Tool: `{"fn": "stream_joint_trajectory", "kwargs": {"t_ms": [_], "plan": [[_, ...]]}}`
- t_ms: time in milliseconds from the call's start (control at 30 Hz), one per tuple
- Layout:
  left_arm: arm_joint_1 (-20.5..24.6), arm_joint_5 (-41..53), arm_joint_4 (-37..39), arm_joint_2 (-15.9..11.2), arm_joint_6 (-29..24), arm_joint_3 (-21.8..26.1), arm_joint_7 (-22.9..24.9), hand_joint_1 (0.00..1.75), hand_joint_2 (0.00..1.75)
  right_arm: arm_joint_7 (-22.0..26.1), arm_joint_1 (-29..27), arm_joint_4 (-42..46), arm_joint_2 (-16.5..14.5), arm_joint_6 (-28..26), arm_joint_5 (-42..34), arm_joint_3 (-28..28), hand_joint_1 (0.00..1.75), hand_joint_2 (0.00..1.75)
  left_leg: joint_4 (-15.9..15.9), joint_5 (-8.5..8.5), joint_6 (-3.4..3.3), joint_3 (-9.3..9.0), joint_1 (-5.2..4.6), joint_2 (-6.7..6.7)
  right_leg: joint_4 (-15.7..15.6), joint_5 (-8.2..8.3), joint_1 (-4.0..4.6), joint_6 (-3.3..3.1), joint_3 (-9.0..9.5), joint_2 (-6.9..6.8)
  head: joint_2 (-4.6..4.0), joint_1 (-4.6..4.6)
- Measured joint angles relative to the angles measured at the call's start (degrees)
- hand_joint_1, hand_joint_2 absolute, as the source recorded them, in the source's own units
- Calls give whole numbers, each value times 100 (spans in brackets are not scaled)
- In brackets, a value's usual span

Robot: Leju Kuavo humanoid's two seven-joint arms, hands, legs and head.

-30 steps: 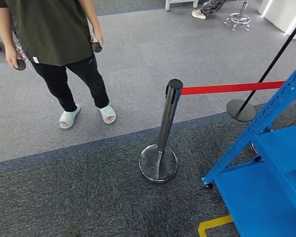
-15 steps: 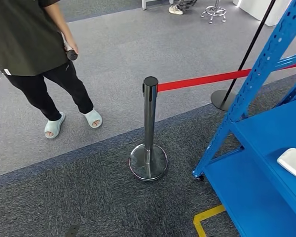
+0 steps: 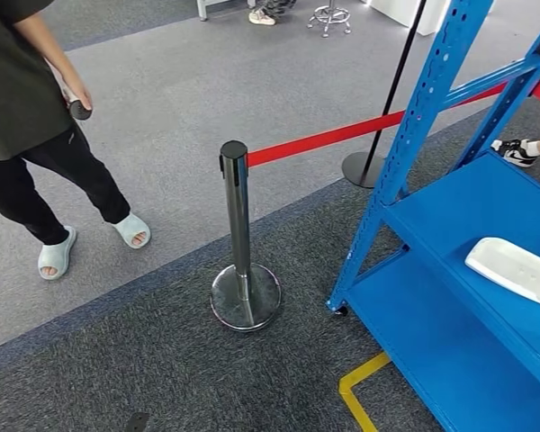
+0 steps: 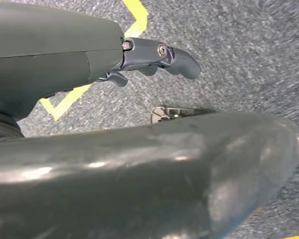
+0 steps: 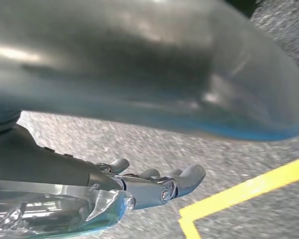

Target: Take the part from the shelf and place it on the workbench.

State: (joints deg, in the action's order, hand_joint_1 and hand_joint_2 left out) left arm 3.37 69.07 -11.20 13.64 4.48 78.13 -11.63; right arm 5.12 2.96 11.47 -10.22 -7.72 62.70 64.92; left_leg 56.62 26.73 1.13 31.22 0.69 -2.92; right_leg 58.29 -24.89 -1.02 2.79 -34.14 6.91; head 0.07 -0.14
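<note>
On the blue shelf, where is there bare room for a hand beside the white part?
On the middle shelf, bare blue surface lies between the white part and the upright. The bottom shelf looks bare. The shelf's far right runs out of frame.

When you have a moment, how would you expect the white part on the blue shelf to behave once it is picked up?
The white part looks like a thin moulded shell, so probably stiff and light. Its smooth, glossy surface may be slippery. It lies flat and elongated on the blue shelf, so rolling seems unlikely, though it might tilt if held at one end.
</note>
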Motion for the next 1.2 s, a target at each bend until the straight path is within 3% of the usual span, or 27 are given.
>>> {"fn": "stream_joint_trajectory", "kwargs": {"t_ms": [67,133,200,233,267,333,400,433,500,567,667,700,733,767,800,833,900,933,1000,1033,1100,1133,1200], "plan": [[0,59,0,21,-41,2,9,0,0,-24,-26,-1,-4,-10,15,28,0,0,-26,-21,-90,-10,0,116,222,-158,10,48,-118,-245,0,37],[-14,103,0,28,-56,1,30,0,0,-26,-7,-2,-14,-13,47,37,0,0,-33,-16,-142,-14,-19,257,895,-535,27,69,-425,-556,0,75],[-29,117,-1,27,-56,1,52,0,0,-20,4,-2,-27,-11,65,37,0,0,-32,-5,-157,-18,-42,406,1555,-801,26,84,-723,-628,0,78],[-30,120,-1,27,-56,1,59,0,0,-18,-2,-2,-32,-10,68,37,0,0,-31,1,-158,-23,-48,470,1634,-786,27,87,-745,-640,0,80],[-28,122,-1,28,-55,1,60,0,0,-15,-10,-2,-34,-9,69,38,0,0,-31,8,-153,-36,-51,526,1473,-664,27,85,-643,-657,0,80],[-27,150,-1,32,-67,-2,14,0,0,22,-11,-2,-34,-8,72,40,0,0,-29,34,-121,-78,-57,624,697,-316,36,65,-209,-813,0,83],[-26,189,0,32,-97,-8,-87,0,0,41,10,-2,-36,-37,154,39,0,0,-18,66,-66,-113,-84,708,139,-137,58,11,98,-953,0,75],[-21,199,0,31,-109,-11,-133,0,0,-6,14,-2,-36,-89,293,17,0,0,-17,72,-38,-122,-94,744,64,-133,74,-21,130,-967,0,69],[-9,214,1,30,-112,-21,-179,0,0,-119,-7,-2,-33,-185,613,-93,0,0,-20,81,23,-129,-87,803,58,-107,80,-93,112,-854,0,67],[-2,225,1,27,-108,-42,-197,0,0,-95,-18,-2,-32,-146,614,-185,0,0,144,217,93,-63,-66,671,35,-77,61,-164,107,-752,0,60],[-12,257,1,26,-101,-65,-293,0,0,-4,23,-2,-38,-54,391,-182,0,0,1139,720,144,422,-53,396,23,-52,44,-225,90,-591,0,38],[-20,281,1,26,-97,-74,-354,0,0,-7,25,-2,-39,-50,371,-181,0,0,1460,818,147,597,-52,369,23,-50,44,-230,85,-529,0,37],[-25,305,1,26,-92,-85,-411,0,0,-15,18,-2,-40,-50,357,-180,0,0,1609,805,146,695,-51,354,23,-48,42,-229,83,-463,0,36],[-28,320,1,26,-89,-94,-453,0,0,-26,11,-2,-40,-50,349,-179,0,0,1575,700,142,702,-49,343,24,-46,40,-226,83,-399,0,37],[-29,320,1,26,-89,-100,-478,0,0,-38,6,-2,-40,-51,344,-177,0,0,1303,496,137,587,-40,310,24,-41,34,-217,84,-330,0,37],[-28,304,1,26,-90,-102,-492,0,0,-46,5,-2,-40,-56,331,-174,0,0,927,283,135,413,-22,206,24,-34,28,-201,82,-261,0,31],[-23,244,1,26,-97,-104,-477,0,0,-50,16,-2,-40,-81,287,-161,0,0,239,37,115,97,21,-57,47,-26,36,-142,47,-129,0,12],[-18,220,0,25,-104,-104,-451,0,0,-42,14,-2,-40,-96,264,-152,0,0,88,22,92,34,29,-147,47,-18,35,-103,23,-76,0,1],[-11,205,0,23,-109,-103,-386,0,0,-26,-10,-2,-40,-113,244,-129,0,0,31,23,11,22,17,-95,15,9,16,-19,-24,22,0,-1],[-9,205,1,18,-95,-102,-361,0,0,-15,-24,-2,-40,-113,248,-116,0,0,14,9,-34,18,15,-38,27,-1,11,15,-46,-10,0,3],[-17,200,0,-12,-7,-99,-354,0,0,1,-18,-2,-42,-95,288,-98,0,0,-18,-13,-113,8,17,101,323,-207,25,57,-197,-267,0,51],[-31,196,-1,-40,56,-98,-386,0,0,5,1,-2,-44,-83,319,-97,0,0,-19,-9,-137,5,2,176,655,-402,34,64,-348,-447,0,76],[-63,179,-1,-100,162,-97,-486,0,0,3,34,-2,-53,-62,373,-97,0,0,-17,5,-164,-2,-28,338,1406,-756,35,79,-691,-616,0,94]]}}
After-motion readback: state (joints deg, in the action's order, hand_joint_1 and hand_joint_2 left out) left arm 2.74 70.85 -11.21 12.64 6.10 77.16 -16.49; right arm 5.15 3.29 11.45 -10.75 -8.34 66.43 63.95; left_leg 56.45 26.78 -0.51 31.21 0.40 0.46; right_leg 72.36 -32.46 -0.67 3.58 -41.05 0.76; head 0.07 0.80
